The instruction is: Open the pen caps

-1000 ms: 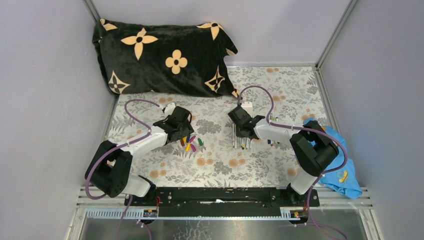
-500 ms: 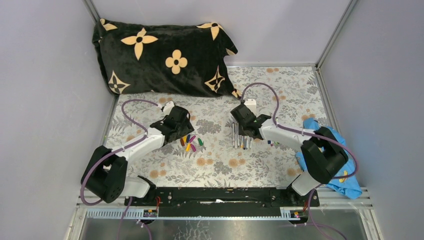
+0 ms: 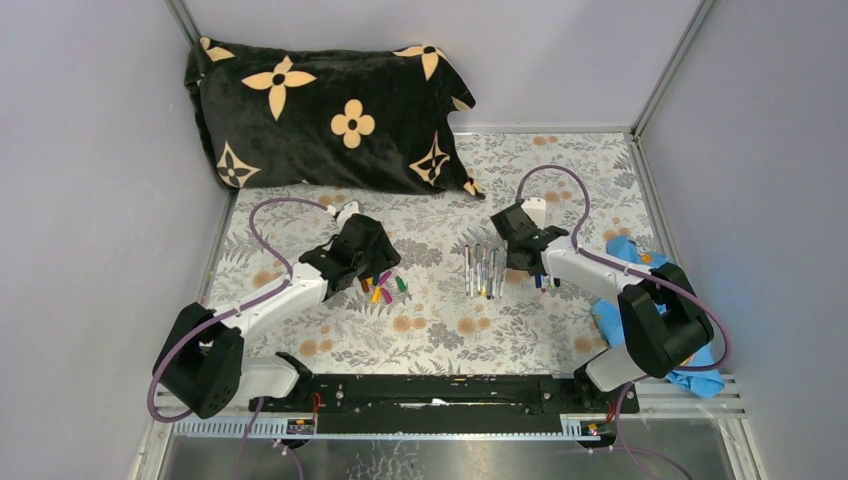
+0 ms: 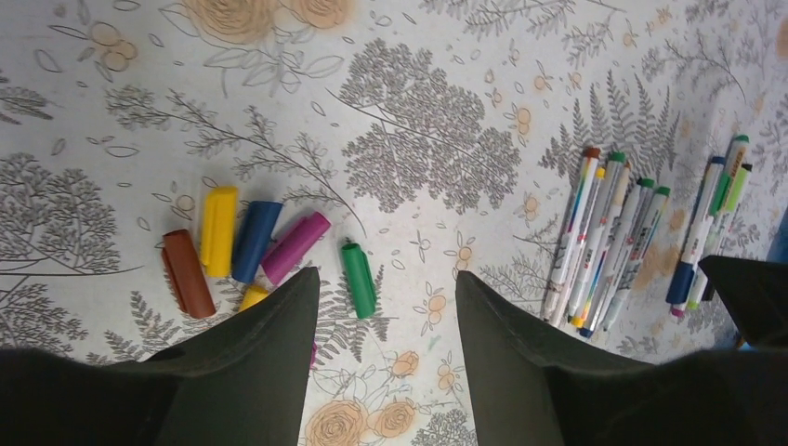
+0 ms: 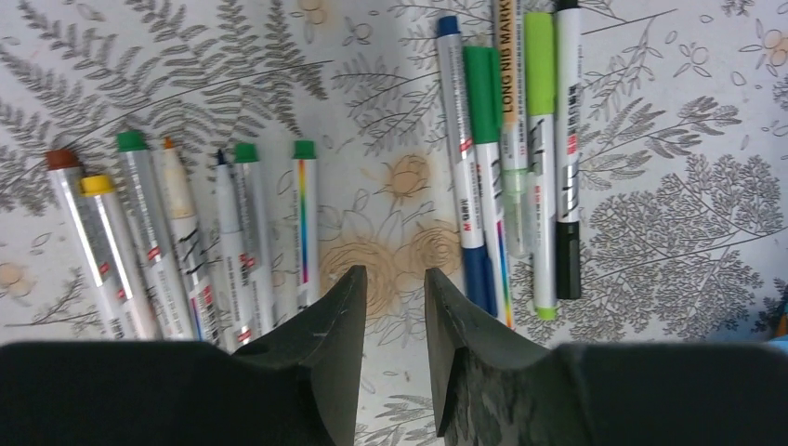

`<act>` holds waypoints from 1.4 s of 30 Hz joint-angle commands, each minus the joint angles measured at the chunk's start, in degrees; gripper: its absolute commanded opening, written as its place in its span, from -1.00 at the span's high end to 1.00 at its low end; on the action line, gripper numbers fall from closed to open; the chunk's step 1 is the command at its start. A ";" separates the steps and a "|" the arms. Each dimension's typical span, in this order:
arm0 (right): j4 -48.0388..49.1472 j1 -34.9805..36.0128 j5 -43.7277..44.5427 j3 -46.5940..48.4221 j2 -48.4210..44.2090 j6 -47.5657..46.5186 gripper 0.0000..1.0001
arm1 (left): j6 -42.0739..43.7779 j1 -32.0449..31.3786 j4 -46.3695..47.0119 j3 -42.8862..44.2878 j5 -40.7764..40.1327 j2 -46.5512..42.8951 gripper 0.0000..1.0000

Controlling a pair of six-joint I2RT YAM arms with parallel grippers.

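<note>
Left pincer (image 4: pixel 386 279) hangs over the flowered counter (image 3: pixel 440 330) with its jaws released and nothing between them. The loose caps (image 4: pixel 254 240) lie in a small heap on the counter just beneath it: brown, yellow, blue and magenta side by side, with a green cap (image 4: pixel 358 279) a little apart, below the gap between the jaws. Part of the heap is hidden behind the pincer. The pens (image 3: pixel 482 270) lie right of centre in two groups. A row (image 5: pixel 186 251) of several whitish barrels lies side by side, two of them showing bare nibs. Beside it is a bunch (image 5: pixel 520 167) whose barrels touch, with blue, green, lime and black ends. Right pincer (image 5: pixel 394 274) hovers over the bare strip of counter between the row and the bunch. Its jaws are released with a narrow gap, grasping nothing. A black pillow (image 3: pixel 320 115) with tan flowers lies at the far left corner, and a blue cloth (image 3: pixel 690 350) lies at the right edge.
</note>
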 commanded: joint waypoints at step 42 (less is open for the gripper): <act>6.20 -10.46 -4.17 3.26 10.69 -8.14 0.29 | 1.85 -2.51 6.90 0.32 2.42 3.65 -0.25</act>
